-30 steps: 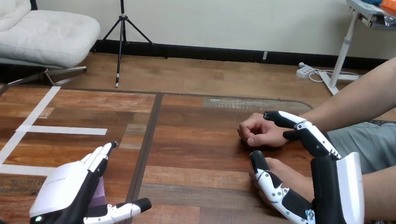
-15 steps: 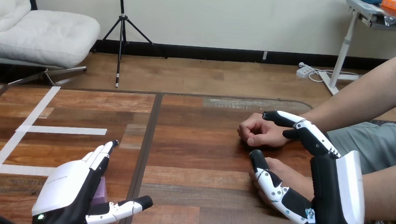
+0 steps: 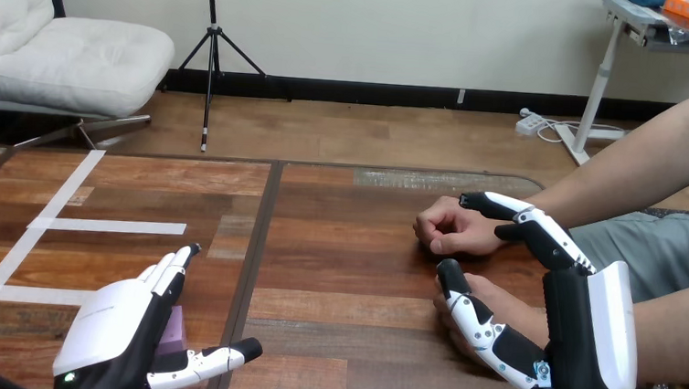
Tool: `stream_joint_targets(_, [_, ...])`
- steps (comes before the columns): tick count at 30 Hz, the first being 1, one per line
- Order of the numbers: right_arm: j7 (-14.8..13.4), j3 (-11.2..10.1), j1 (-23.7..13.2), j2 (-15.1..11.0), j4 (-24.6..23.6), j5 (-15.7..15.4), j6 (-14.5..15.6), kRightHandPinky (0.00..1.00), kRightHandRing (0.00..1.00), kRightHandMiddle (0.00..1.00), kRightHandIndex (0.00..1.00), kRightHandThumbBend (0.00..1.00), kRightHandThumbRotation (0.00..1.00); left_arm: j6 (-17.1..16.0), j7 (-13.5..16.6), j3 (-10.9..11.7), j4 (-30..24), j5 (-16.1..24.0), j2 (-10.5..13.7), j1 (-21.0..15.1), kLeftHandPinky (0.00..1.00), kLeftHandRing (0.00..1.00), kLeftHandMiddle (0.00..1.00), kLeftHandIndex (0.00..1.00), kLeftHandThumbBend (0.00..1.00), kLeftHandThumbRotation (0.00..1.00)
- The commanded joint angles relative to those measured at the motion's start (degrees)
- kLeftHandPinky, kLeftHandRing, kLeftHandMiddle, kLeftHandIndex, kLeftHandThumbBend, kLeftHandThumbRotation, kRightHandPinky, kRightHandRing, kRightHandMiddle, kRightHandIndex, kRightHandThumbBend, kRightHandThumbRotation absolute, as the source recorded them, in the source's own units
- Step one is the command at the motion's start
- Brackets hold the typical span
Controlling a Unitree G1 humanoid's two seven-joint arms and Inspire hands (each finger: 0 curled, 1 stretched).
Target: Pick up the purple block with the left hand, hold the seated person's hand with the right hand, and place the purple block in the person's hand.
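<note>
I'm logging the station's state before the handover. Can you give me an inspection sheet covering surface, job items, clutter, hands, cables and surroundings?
surface: wooden table, with white tape strips on its left part.
job's things: purple block on the table at near left, beside the left hand's palm. The person's farther hand is curled at the table's right part, and the person's nearer hand is below it in the view.
clutter: nothing seen.
hands: left hand is open, fingers straight, thumb out beside the block. Right hand is open, its thumb across the person's nearer hand and its fingers over the farther wrist. No grip seen.
cables: a black cable at the table's near left corner.
surroundings: the person's forearms come in from the right.
</note>
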Motion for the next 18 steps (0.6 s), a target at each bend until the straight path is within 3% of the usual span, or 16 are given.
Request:
stream_joint_targets(1, [0.47,-0.78,-1.87,-0.05,-2.52,0.86,0.33,0.66,0.74,0.73,0.7,0.42,0.24,1.37,1.17,-1.21,0.75,0.55,0.44,-3.18,0.89,0.95,0.97,0.97,0.9,0.78])
stream_joint_targets(18, [1.08,-1.13,-1.05,-0.2,-3.76,-0.35,1.69,0.66,0.74,0.73,0.7,0.42,0.27,3.28,2.88,-2.95,2.27,1.59,1.07,-3.87,0.91,0.95,0.97,0.98,0.88,0.78])
